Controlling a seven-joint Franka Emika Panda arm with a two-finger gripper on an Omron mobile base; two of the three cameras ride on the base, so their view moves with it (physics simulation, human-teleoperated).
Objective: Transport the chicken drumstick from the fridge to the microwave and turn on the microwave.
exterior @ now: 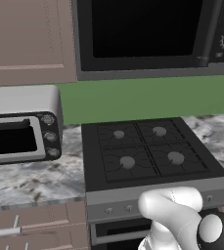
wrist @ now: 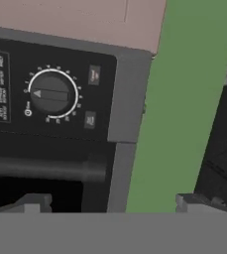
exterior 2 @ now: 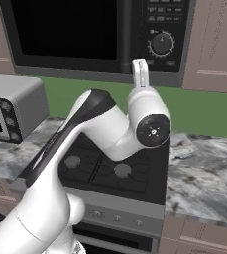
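We see one microwave [exterior: 147, 36] mounted above one black stove [exterior: 150, 156] with four burners, and one silver toaster oven [exterior: 20, 129] with three knobs on the marbled worktop [exterior: 30, 183] to the left. The microwave's black glass door is shut, and its top edge is cut off in both base views. Its control strip [exterior 2: 163, 30] carries one large dial [wrist: 51, 93], with small buttons beside it whose labels are too blurred to read. In the right base view the white arm rises over the stove and its hand [exterior 2: 140, 73] reaches up just in front of the strip's lower edge, below the dial. From the hand view, rolled sideways, two grey finger tips [wrist: 33, 203] peek up well apart, so the jaws look spread with nothing between them. A green wall [exterior: 147, 100] shows between microwave and stove, giving open room above the burners. Brown cabinets [exterior: 28, 39] flank the microwave.
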